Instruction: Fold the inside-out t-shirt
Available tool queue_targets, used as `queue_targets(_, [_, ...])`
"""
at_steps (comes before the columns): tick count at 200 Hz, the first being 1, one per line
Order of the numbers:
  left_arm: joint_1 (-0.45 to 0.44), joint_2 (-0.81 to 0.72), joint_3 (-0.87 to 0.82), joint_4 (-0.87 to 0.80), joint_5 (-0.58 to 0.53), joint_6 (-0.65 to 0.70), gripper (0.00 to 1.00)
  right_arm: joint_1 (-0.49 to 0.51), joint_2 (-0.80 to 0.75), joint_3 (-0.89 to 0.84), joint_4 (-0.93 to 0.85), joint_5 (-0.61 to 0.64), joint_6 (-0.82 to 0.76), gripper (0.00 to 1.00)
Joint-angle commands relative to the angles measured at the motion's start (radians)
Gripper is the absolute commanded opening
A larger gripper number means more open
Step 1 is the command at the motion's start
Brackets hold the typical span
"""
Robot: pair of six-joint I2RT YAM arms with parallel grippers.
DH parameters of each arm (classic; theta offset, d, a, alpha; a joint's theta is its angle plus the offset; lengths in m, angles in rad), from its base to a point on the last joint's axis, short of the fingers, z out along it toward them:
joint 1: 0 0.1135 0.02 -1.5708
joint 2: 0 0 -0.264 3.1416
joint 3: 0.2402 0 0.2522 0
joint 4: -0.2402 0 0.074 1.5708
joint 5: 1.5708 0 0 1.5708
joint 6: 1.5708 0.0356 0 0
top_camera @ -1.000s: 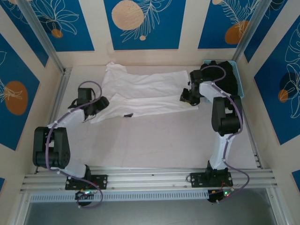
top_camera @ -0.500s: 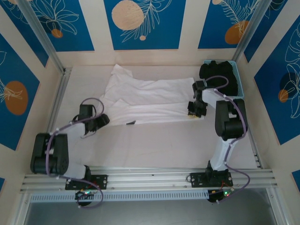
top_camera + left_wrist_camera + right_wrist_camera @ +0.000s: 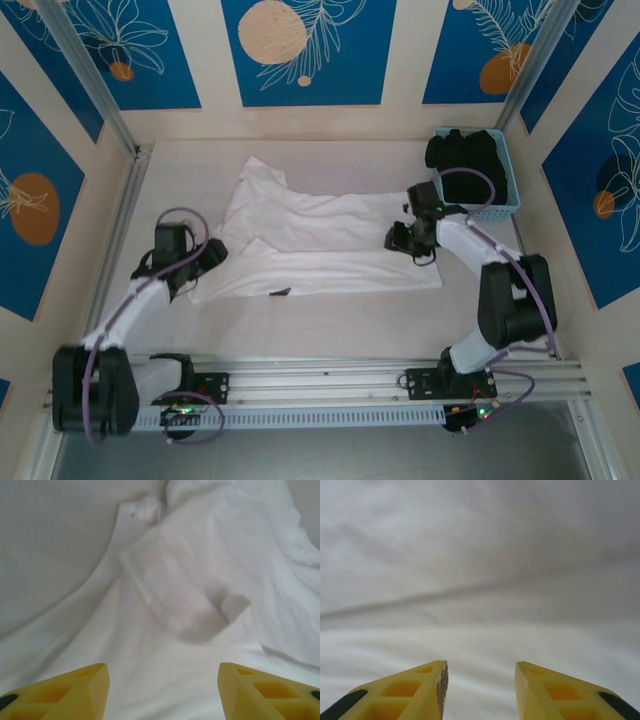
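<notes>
Left gripper sits at the left edge of the inside-out t-shirt, fingers parted with nothing between them, and your right gripper hangs over the shirt's right end, likewise parted and holding nothing. Your shirt lies crosswise on the middle of the tabletop, wrinkled, its near edge seemingly doubled into a long band, one sleeve jutting out far left. You look early in the job: sleeve tuck and crosswise folds are not yet done.

dark speck on t-shirt too small to tell; left pincer, right pincer cropped below
</notes>
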State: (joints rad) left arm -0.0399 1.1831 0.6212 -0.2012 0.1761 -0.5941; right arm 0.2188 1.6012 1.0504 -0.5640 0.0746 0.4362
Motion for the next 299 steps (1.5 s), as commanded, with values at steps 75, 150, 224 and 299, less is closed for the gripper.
queue_targets(75, [-0.233, 0.391, 0.245, 0.088, -0.035, 0.092, 0.56, 0.148, 0.121, 0.101, 0.072, 0.016, -0.047, 0.41])
queue_targets(150, [-0.277, 0.555, 0.404, 0.160, 0.042, 0.178, 0.08, 0.130, 0.099, 0.060, 0.087, 0.008, -0.044, 0.41])
queue_targets(224, [-0.303, 0.683, 0.652, -0.030, -0.045, 0.332, 0.52, 0.108, 0.096, 0.047, 0.076, 0.014, -0.050, 0.41])
queue_targets(299, [-0.176, 0.285, 0.134, 0.004, -0.087, 0.119, 0.63, -0.069, 0.218, 0.088, -0.110, -0.019, 0.027, 0.41])
